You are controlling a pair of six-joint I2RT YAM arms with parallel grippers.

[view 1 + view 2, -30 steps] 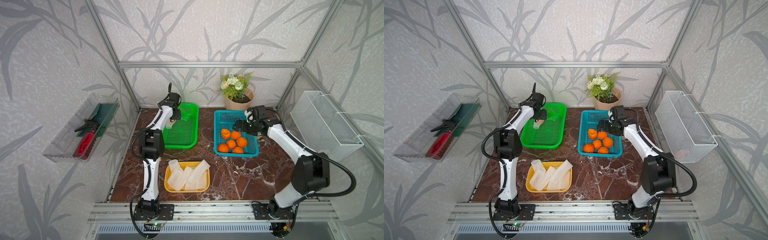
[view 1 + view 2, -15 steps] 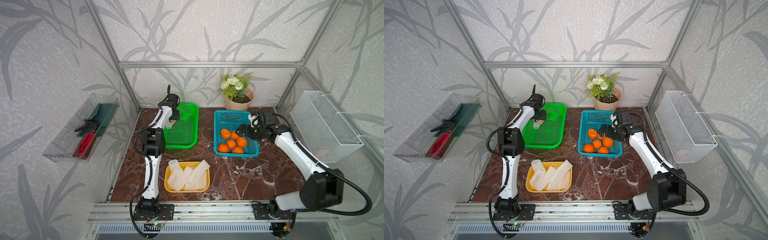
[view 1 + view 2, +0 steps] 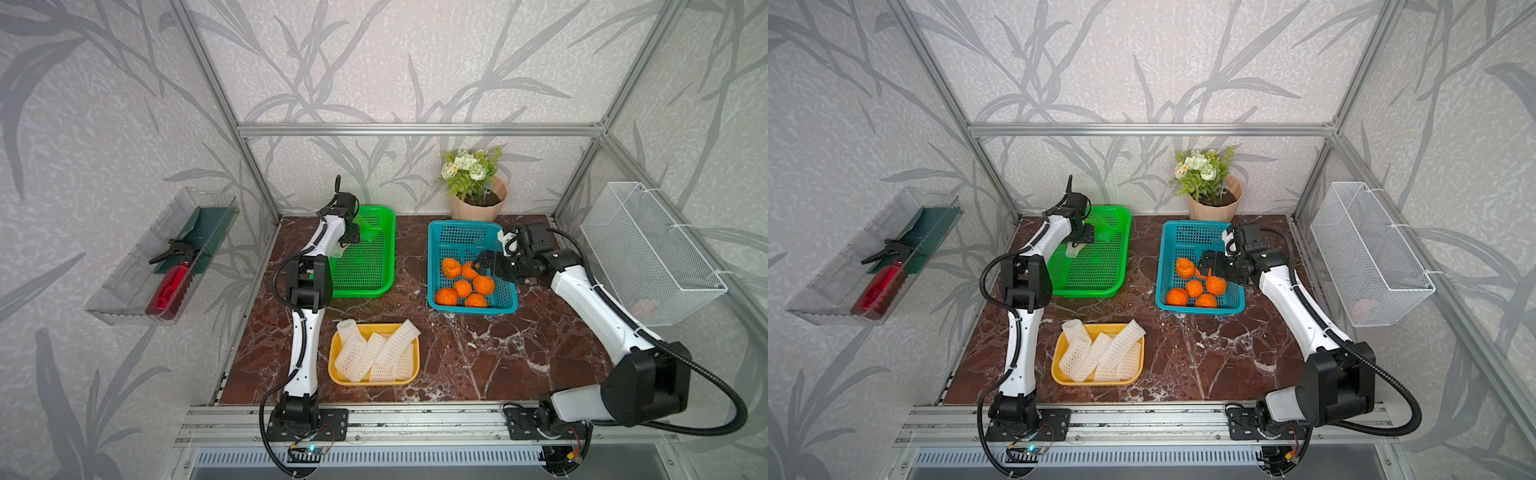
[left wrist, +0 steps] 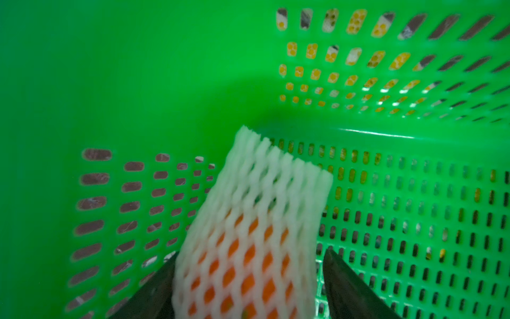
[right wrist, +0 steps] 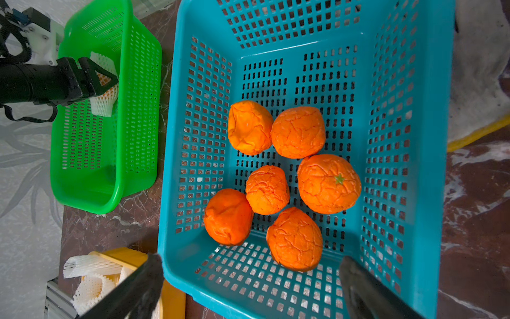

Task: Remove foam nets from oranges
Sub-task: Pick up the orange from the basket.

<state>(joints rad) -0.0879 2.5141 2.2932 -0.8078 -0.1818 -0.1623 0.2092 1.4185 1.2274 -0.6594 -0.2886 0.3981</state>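
The foam net [image 4: 256,187] I am watching has an orange [image 4: 247,284] inside it. The peel shows through the diamond holes, and one loose end of the sleeve sticks out past the fruit. My left claw [image 4: 249,254] is clamped on that wrapped fruit, a dark finger on either side, and holds it over the 9 o'clock side of the green basket [image 3: 361,293], which sits at about 10 o'clock on the table [image 3: 478,365]. I cannot tell whether the net's free end touches the basket floor. At 2 o'clock is the blue basket [image 3: 473,309], with six bare oranges [image 5: 328,183] bunched together in its 6 o'clock half. My right claw [image 3: 481,266] hovers above that basket's 3 o'clock rim, pointing towards 9 o'clock, its fingers spread wide apart with nothing between them. At 7 o'clock a yellow tray [image 3: 374,381] holds the empty foam nets [image 3: 376,351], flattened and overlapping, two of them poking over its far rim. A potted plant [image 3: 478,195] stands at 1 o'clock against the back wall. On the side walls, a white wire basket [image 3: 648,253] hangs at 3 o'clock, and a clear shelf [image 3: 124,286] with a red spray bottle [image 3: 170,286] hangs at 9 o'clock.
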